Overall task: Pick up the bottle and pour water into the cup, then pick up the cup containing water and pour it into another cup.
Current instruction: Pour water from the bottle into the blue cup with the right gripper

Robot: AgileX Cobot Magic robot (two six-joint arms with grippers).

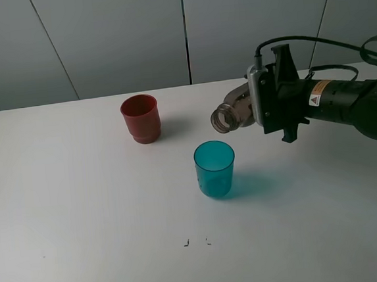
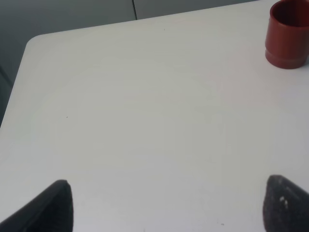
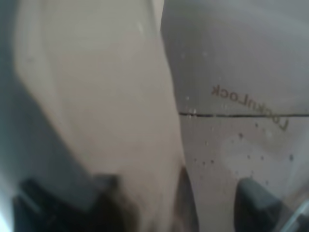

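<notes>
- Right gripper (image 1: 264,104): clamped on the body of the smoky bottle (image 1: 231,114). It holds the bottle off the table (image 1: 82,209), tipped almost level, with the open mouth facing left toward the cups.
- Right wrist view: filled by the bottle wall close up, with small specks that may be droplets. Water level not readable.
- Teal cup (image 1: 215,168): upright mid-table. The bottle mouth seems to hang just past its far-right rim, not over the centre. With only one high view, the exact overlap is uncertain.
- No stream visible. Cannot tell whether the teal cup holds water.
- Red-brown cup (image 1: 140,119): upright, far and left of the teal cup, well apart from it. It is the target for the later pour.
- Left gripper (image 2: 169,208): fingers spread wide, holding nothing, over bare table on the left.
- Step judged: first pour, bottle into teal cup, at or near its start.
- To do it well:
  - Bring the mouth over the cup's centre before adding tilt.
  - Roll the wrist slowly so flow from the narrow neck does not overshoot the near rim.
  - Keep the neck low but clear of the rim, since a light cup likely tips easily.
  - Level the bottle before moving away.
</notes>
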